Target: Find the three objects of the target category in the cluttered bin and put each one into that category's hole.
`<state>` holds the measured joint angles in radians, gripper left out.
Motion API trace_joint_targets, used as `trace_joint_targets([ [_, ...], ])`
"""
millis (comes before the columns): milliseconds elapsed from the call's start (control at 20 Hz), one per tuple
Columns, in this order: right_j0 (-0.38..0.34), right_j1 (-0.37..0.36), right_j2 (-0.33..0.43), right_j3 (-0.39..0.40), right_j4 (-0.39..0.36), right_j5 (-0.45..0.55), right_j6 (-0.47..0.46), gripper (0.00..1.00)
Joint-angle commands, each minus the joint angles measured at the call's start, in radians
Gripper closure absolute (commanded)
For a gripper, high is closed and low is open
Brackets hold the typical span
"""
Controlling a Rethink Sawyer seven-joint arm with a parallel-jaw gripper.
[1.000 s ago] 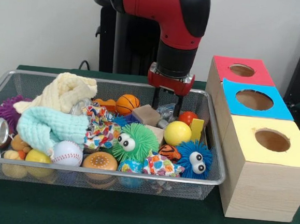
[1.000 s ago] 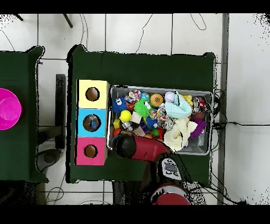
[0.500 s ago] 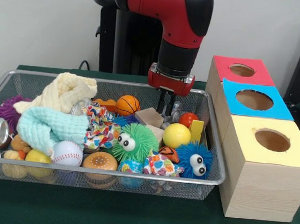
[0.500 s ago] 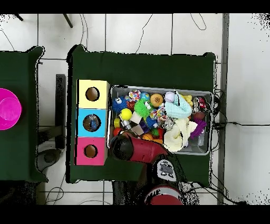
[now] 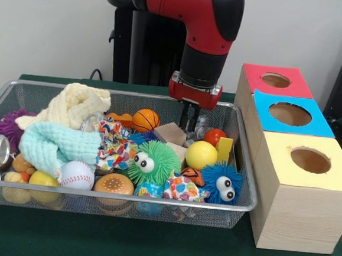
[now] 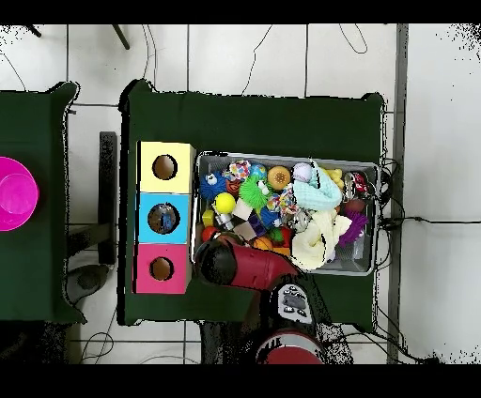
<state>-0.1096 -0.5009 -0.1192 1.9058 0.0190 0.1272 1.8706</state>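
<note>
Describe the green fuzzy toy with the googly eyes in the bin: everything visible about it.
The green fuzzy toy is a round ball of soft, bright green rubbery spikes with two big white eyes with black pupils facing the front camera. It sits near the middle of the wire mesh bin, resting among the clutter, against the patterned cloth on one side and beside the yellow ball. Nothing grips it.

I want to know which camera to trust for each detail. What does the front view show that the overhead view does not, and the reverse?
Only the front view shows the tool down among the toys at the back of the wire basket, beside a small red ball; from overhead the arm covers it. Only the overhead view shows a pink bowl on a separate table. Both show the basket, the green fuzzy toy and the three boxes with holes.
</note>
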Motion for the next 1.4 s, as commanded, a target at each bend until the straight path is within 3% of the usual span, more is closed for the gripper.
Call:
trace_joint_targets([
  [50, 0.026, -0.033, 0.037, -0.009, 0.046, 0.203, 0.140, 1.00],
  [250, 0.032, -0.118, 0.023, -0.040, 0.049, 0.365, 0.123, 1.00],
  [750, 0.001, -0.154, 0.034, -0.129, 0.032, 0.475, 0.112, 1.00],
  [1400, -0.012, -0.162, 0.042, -0.104, -0.015, 0.300, 0.104, 1.00],
])
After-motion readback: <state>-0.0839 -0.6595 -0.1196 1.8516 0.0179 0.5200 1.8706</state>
